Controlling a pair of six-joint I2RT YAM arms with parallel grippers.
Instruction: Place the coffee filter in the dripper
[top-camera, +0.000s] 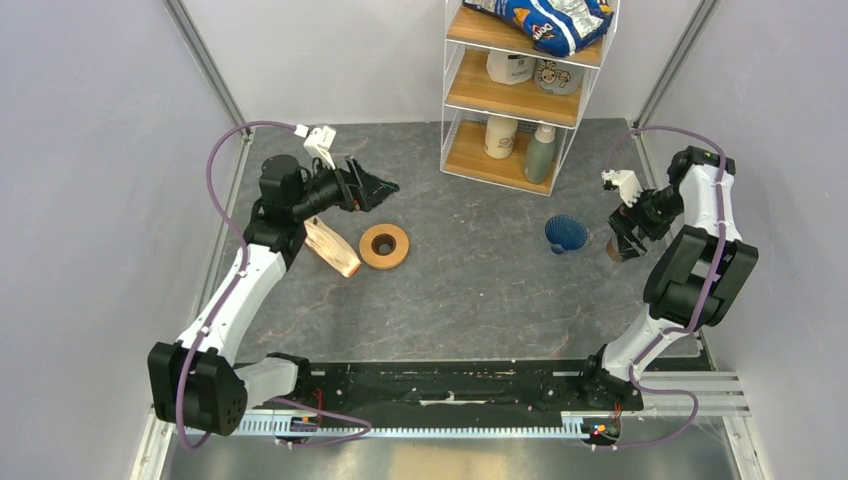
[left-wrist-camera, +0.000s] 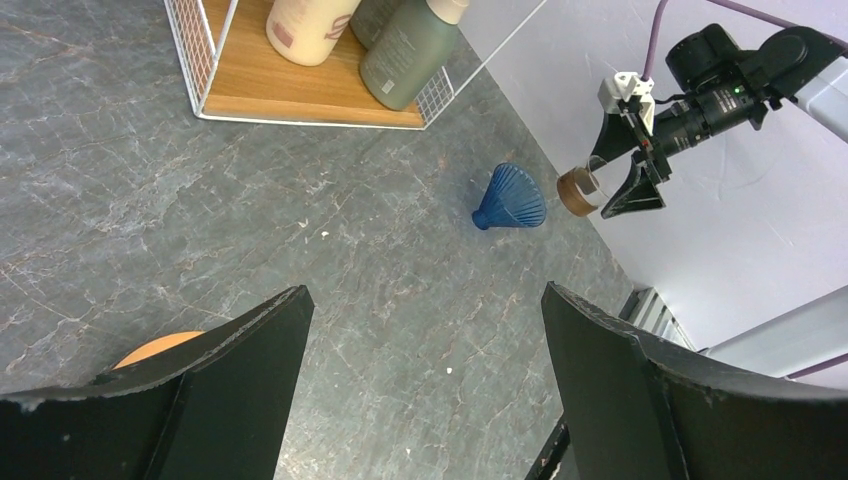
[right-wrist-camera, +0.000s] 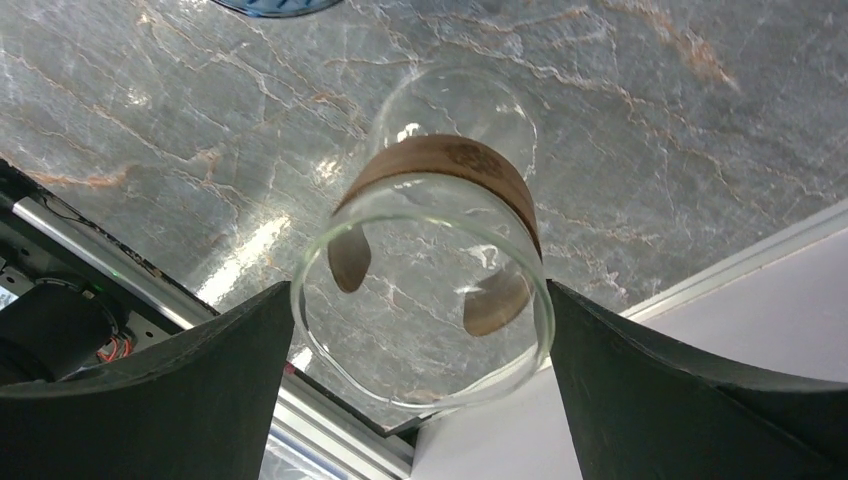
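Observation:
The coffee filter, a dark blue ribbed cone, lies on its side on the grey table, right of centre; the left wrist view shows the filter (left-wrist-camera: 510, 198) far ahead. A single coffee filter is in view. My left gripper (top-camera: 380, 188) hovers open and empty at the left, above the table (left-wrist-camera: 425, 290). My right gripper (top-camera: 620, 245) stands open at the right edge, its fingers flanking the rim of a clear glass cup (right-wrist-camera: 440, 170) with a brown band.
A cream-and-tan piece of wood lies below the left gripper, with a flat orange-brown ring (top-camera: 384, 245) beside it. A wire shelf (top-camera: 520, 90) with bottles and a snack bag stands at the back. The table edge and wall are close to the right of the cup.

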